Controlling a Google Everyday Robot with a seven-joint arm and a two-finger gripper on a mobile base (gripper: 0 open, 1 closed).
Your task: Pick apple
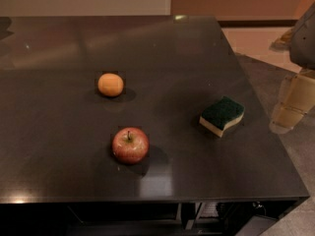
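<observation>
**Operator:** I have the apple [130, 145] in the lower centre of the frame. It sits on the dark worktop [187, 58] near the front edge, with its stem pointing up. Nothing is touching it.

**Spotter:** And your end effector?

**Operator:** The end effector [290, 107] is at the far right of the frame, hanging just past the worktop's right edge. I can't tell from here whether it is released or clenched, but it's holding nothing that I can see.

**Spotter:** So which way is the reach?

**Operator:** I'd say leftward across the frame and a little down. The apple is well apart from the end effector, and the green sponge [222, 116] lies roughly between them, nearer the end effector. I'd expect to pass over or in front of it.

**Spotter:** Any chance of a mix-up?

**Operator:** The orange fruit [110, 84] is above the apple in the frame and a little left, clearly apart from it. The apple is round, so I judge no grasp axis is favoured.
</observation>
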